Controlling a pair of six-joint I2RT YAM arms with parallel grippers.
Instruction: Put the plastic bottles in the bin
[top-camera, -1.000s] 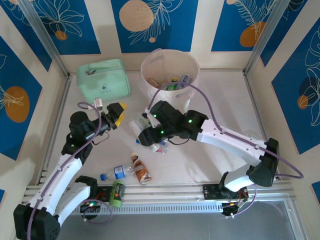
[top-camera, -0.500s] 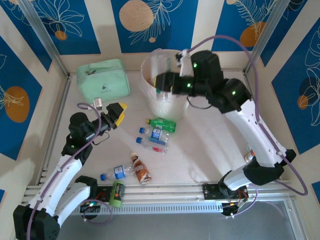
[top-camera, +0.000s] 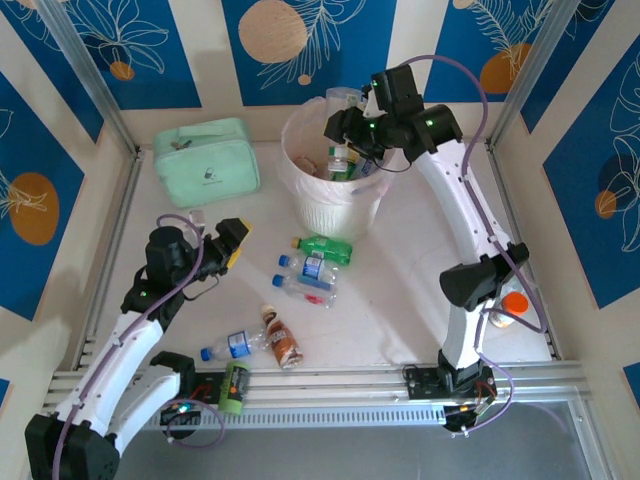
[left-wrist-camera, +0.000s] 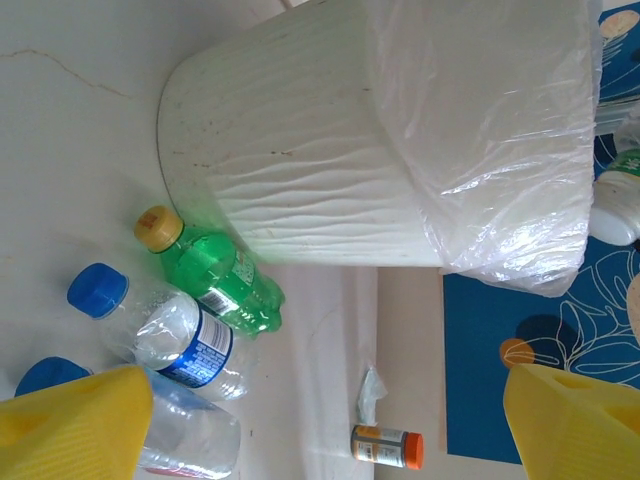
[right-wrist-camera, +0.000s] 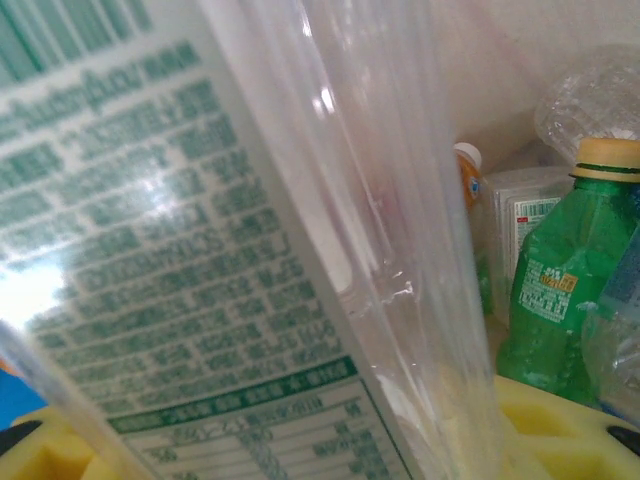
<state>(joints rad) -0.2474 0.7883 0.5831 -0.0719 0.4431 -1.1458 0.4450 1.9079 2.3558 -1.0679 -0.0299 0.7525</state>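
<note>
My right gripper (top-camera: 345, 128) hangs over the bin (top-camera: 335, 207), shut on a clear plastic bottle (top-camera: 342, 99) with a white label printed in green (right-wrist-camera: 230, 260). Inside the bin lie several bottles, among them a green one (right-wrist-camera: 558, 290). On the table in front of the bin lie a green bottle (top-camera: 326, 248) with a yellow cap (left-wrist-camera: 158, 227), a blue-capped clear bottle (top-camera: 306, 266) (left-wrist-camera: 165, 335) and a red-labelled clear bottle (top-camera: 305, 290). My left gripper (top-camera: 233, 240) (left-wrist-camera: 320, 430) stands open to their left, its yellow fingers (left-wrist-camera: 75, 420) apart and holding nothing.
A mint-green pouch (top-camera: 205, 157) sits at the back left. Near the front lie a blue-capped bottle (top-camera: 230, 345), a brown bottle (top-camera: 284, 340) and a green one (top-camera: 233, 385) on the rail. An orange-capped bottle (top-camera: 511, 304) (left-wrist-camera: 387, 446) stands by the right wall.
My right arm has risen from the bottles on the table and swung back over the bin, carrying the clear bottle. The left gripper has dipped slightly.
</note>
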